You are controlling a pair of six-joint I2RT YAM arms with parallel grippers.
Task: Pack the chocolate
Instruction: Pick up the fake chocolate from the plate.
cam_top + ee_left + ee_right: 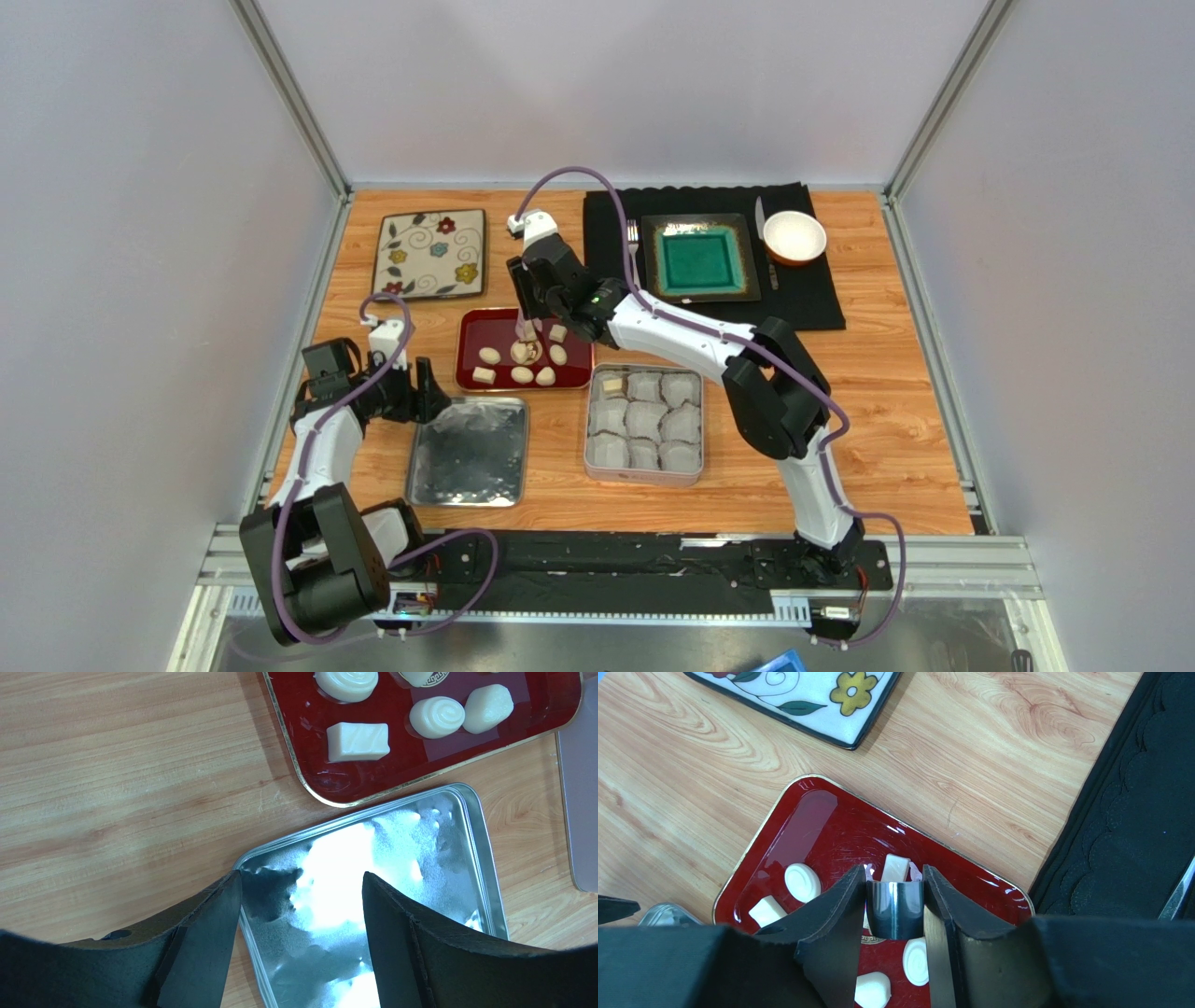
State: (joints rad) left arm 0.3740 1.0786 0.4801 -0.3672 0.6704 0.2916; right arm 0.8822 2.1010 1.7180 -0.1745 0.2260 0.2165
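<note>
Several cream chocolate pieces (522,373) lie in the red tray (474,325). My right gripper (529,333) hangs over the tray's back edge, shut on a shiny metal tool (896,910) that fills the gap between its fingers. In the right wrist view, my right gripper (896,876) has a square chocolate (894,866) just beyond its tips, with round and square pieces (802,882) around it on the red tray (822,822). My left gripper (418,396) is open and empty over the left rim of the silver lid (435,854). The left wrist view shows my left gripper (302,878) and chocolates (358,740) beyond it.
A tin box (644,423) of white paper cups stands right of the red tray. A floral plate (431,252) lies at the back left. A black mat (828,287) at the back holds a green dish (700,261), a white bowl (794,237) and cutlery.
</note>
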